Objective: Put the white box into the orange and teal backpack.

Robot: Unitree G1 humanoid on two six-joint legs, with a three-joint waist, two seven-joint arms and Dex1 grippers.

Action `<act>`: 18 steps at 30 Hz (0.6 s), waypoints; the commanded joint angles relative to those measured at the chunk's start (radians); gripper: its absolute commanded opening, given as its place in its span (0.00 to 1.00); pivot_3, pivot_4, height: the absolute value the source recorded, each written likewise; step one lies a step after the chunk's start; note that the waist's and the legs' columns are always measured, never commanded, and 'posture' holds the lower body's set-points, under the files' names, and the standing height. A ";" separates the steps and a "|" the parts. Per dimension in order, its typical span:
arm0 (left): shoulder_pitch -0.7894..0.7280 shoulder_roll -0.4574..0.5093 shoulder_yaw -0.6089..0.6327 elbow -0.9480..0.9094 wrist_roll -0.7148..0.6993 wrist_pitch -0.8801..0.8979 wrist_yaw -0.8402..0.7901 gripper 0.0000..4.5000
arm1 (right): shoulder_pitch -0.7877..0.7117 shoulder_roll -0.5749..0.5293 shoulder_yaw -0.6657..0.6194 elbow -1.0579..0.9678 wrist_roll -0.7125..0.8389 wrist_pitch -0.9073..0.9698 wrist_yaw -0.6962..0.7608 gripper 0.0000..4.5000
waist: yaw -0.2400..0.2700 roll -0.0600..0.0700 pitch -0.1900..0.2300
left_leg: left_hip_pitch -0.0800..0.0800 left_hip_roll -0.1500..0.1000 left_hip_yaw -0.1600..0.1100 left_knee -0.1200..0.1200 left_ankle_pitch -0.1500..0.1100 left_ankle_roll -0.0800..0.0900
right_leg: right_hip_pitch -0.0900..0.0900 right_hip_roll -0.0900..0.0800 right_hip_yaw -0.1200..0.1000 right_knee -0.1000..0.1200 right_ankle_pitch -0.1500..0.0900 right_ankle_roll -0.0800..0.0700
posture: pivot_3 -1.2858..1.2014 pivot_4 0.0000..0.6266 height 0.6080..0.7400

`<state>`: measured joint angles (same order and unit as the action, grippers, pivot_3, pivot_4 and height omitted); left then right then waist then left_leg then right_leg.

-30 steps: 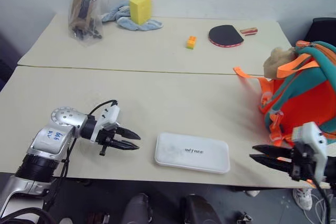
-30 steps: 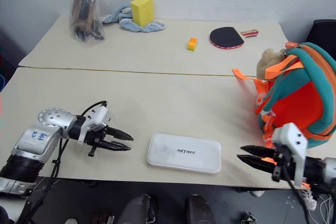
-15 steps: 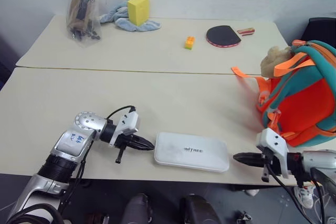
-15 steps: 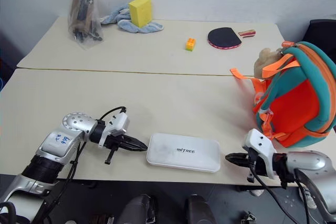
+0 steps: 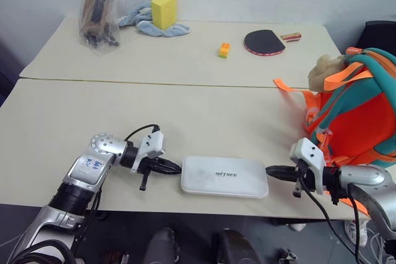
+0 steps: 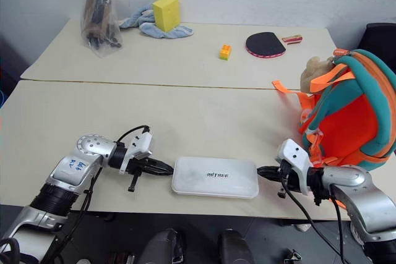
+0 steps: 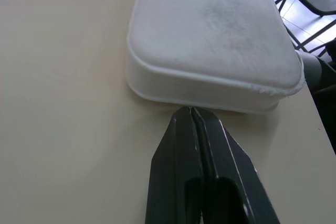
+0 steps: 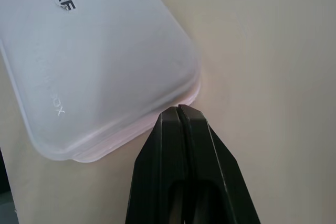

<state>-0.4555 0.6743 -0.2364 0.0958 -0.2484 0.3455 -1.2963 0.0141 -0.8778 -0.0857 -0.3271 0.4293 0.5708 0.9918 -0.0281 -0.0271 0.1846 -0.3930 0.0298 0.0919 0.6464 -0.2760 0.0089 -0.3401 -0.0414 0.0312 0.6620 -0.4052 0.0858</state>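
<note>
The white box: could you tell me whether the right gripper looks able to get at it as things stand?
Probably yes: the shut right gripper is already at the white box's end, with nothing between them.

The box point(image 5: 224, 176) is white with dark lettering, the backpack point(image 5: 359, 122) orange with teal trim and a tan charm point(image 5: 322, 72), the sponge point(image 5: 164, 10) yellow, the paddle point(image 5: 263, 42) black, the table point(image 5: 185, 115) beige.

Both tools point(image 5: 176, 168) point(image 5: 270, 170) closed, low, facing inward
</note>
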 commanded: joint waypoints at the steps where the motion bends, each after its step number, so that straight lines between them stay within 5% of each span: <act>1: -0.009 0.013 0.033 0.025 -0.013 0.095 0.032 0.01 | 0.029 -0.021 -0.012 -0.024 -0.009 -0.025 0.016 0.00 | 0.000 0.000 0.000 | 0.000 0.000 0.000 0.000 0.000 0.000 | 0.000 0.000 0.000 0.000 0.000 0.000 | 0.52 0.24 1.00; 6: -0.048 0.088 0.092 0.018 -0.185 0.550 -0.009 0.27 | 0.065 -0.037 -0.008 -0.036 -0.050 -0.084 0.031 0.00 | -0.005 0.000 0.000 | 0.000 0.000 0.000 0.000 0.000 0.000 | 0.000 0.000 0.000 0.001 0.000 0.000 | 0.52 0.24 1.00; 11: -0.020 0.140 0.099 -0.062 -0.290 0.812 0.015 0.61 | 0.079 -0.020 -0.004 -0.038 -0.069 -0.109 0.020 0.00 | -0.005 0.000 0.000 | 0.000 0.000 -0.001 -0.001 0.000 -0.001 | 0.000 0.000 0.000 0.001 0.000 0.000 | 0.52 0.24 1.00; 15: -0.063 0.065 0.134 -0.053 -0.356 1.027 0.120 0.87 | 0.091 -0.003 0.025 -0.040 -0.095 -0.134 0.005 0.00 | 0.003 0.000 0.000 | 0.000 0.000 -0.001 0.001 0.000 -0.001 | 0.001 -0.001 0.000 0.001 0.000 0.000 | 0.52 0.24 1.00; 18: -0.098 -0.030 0.182 -0.003 -0.369 1.148 0.220 0.87 | 0.080 0.012 0.051 -0.045 -0.108 -0.135 -0.009 0.00 | 0.004 0.000 -0.001 | 0.001 -0.001 -0.002 0.002 0.000 0.000 | 0.002 -0.001 -0.001 0.001 0.000 0.000 | 0.52 0.24 1.00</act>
<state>-0.5450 0.6778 -0.0702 0.0675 -0.5968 1.4245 -1.1307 0.0939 -0.8814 -0.0591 -0.3510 0.3313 0.4400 0.9899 -0.0243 -0.0276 0.1840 -0.3921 0.0289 0.0901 0.6483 -0.2761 0.0087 -0.3378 -0.0426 0.0297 0.6630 -0.4054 0.0858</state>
